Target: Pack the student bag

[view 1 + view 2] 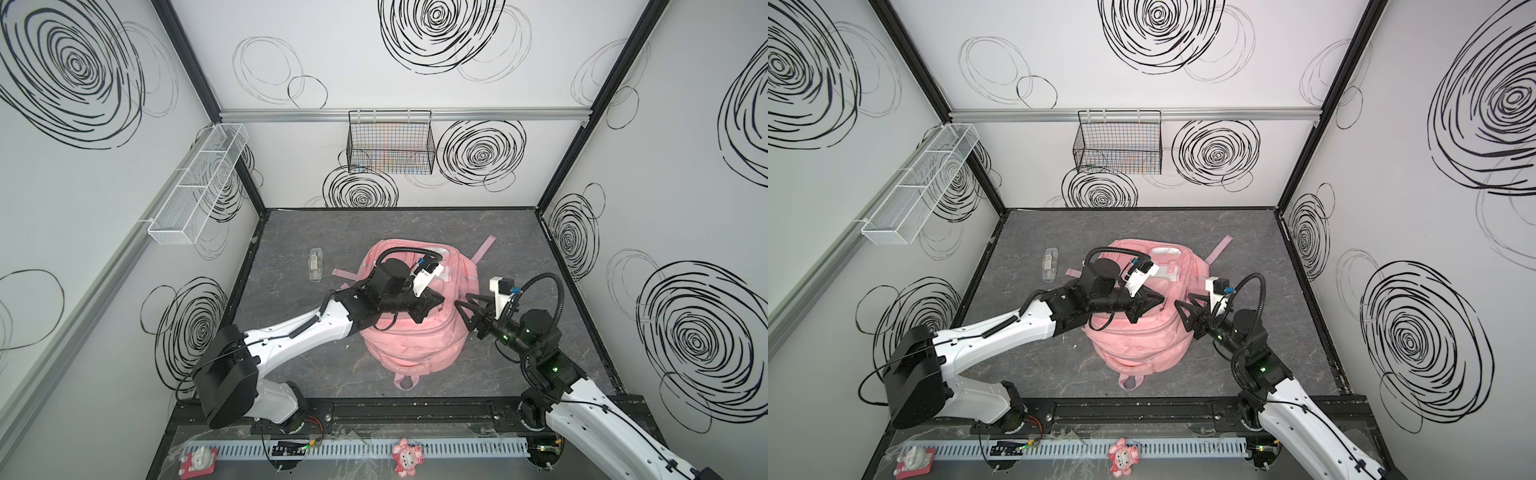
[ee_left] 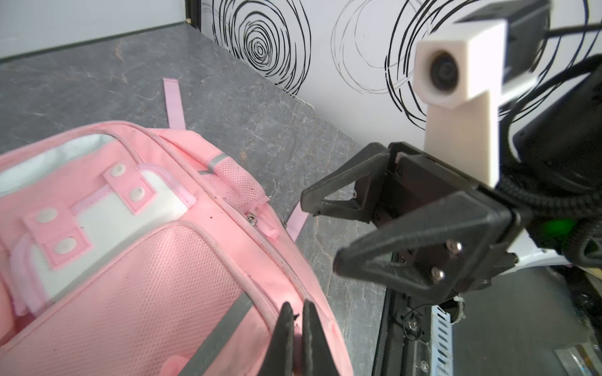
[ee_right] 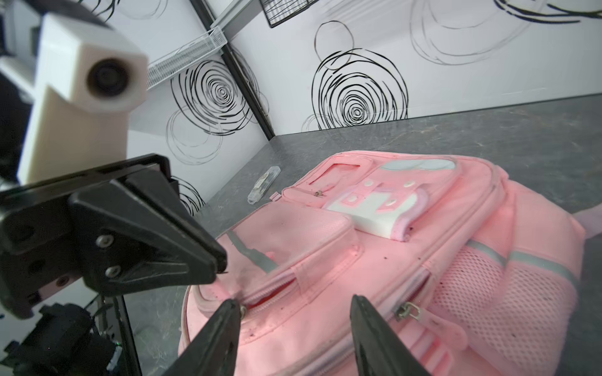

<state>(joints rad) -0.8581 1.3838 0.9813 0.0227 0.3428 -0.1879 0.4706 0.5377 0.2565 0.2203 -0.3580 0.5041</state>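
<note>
While my left fingers (image 2: 284, 338) are pinched narrow over its front pocket, on what I cannot tell, the bag (image 1: 409, 345) lies flat mid-bench (image 1: 316, 232), soft and floppy; my right fingers (image 3: 374, 338), spread wide at its edge, should take a zipper tab.

The student bag (image 1: 411, 345) is soft pink cloth with mesh pockets; the table (image 1: 519, 249) looks like matt grey stone; the basket (image 1: 390, 145) is black metal wire.

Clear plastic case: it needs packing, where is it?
In both top views the clear plastic case lies on the grey table, left of the pink backpack.
</note>
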